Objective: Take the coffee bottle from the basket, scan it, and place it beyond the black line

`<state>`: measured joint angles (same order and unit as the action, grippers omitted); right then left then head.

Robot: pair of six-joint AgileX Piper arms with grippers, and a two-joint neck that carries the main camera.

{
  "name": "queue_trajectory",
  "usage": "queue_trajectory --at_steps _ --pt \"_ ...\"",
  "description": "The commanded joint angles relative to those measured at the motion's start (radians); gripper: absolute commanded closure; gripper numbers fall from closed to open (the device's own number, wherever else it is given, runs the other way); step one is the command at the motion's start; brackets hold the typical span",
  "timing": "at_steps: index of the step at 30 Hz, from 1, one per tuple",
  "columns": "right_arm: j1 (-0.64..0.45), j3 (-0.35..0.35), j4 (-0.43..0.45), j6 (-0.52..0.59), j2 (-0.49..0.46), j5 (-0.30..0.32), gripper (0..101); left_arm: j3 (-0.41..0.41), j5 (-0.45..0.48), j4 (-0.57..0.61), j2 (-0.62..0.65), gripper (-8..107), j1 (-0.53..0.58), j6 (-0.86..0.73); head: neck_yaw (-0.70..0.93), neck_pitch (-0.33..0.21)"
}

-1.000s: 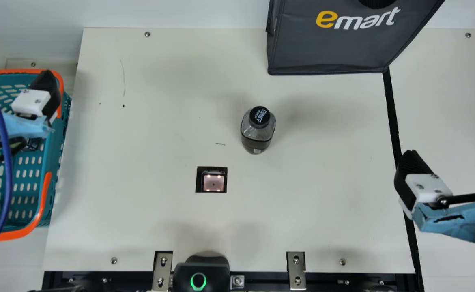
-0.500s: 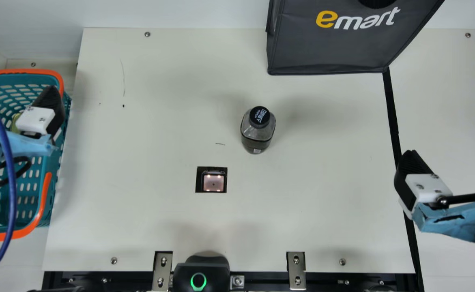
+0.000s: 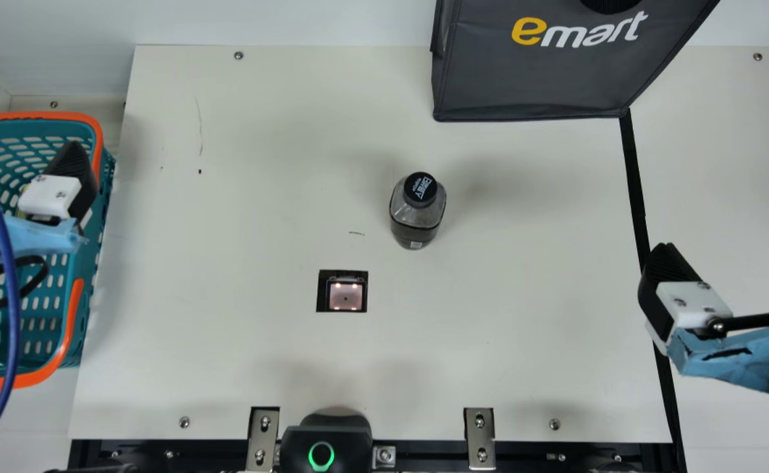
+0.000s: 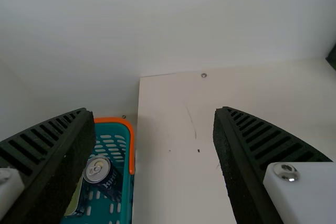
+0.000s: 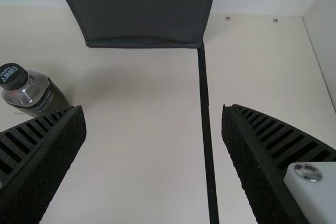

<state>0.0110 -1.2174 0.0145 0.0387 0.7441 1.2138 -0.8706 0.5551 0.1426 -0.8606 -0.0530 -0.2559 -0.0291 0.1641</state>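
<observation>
Reading this as mid-task, pick done: coffee bottle [image 3: 417, 217] stands upright on the table [image 3: 246, 197], out of the basket [image 3: 69, 328], between it and the black line [image 3: 634, 177]. It's near the scanner [image 3: 346, 295] but not over it. Can't tell if the scan is done.

Left gripper [image 3: 21, 150] is over the basket, jaws spread, nothing in them. One can [image 4: 98, 169] is in the basket; not our item, leave it.

Right gripper [image 3: 725, 256] is by the black line, jaws also spread and empty, well apart from the bottle.

Next move is probably mine on the right: go in at the bottle, straddle the body, close square. If the scan is outstanding, show the code to the scanner first, then carry across the line and set down upright. Risk: clipping the cap on approach and tipping it.
</observation>
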Motion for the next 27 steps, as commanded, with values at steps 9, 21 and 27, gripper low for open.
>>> queue_trajectory --at_steps 9,21,27 --pt "0.000 0.000 0.000 0.000 0.000 0.000 10 0.000 0.002 -0.032 0.001 9 0.009 0.036 0.002 -0.026" --pt "0.000 0.000 0.000 0.000 0.000 0.000 10 -0.001 0.000 -0.058 0.000 9 0.016 0.062 0.002 -0.026" --pt "0.000 0.000 0.000 0.000 0.000 0.000 10 -0.001 0.000 -0.058 0.000 9 0.016 0.062 0.002 -0.026"
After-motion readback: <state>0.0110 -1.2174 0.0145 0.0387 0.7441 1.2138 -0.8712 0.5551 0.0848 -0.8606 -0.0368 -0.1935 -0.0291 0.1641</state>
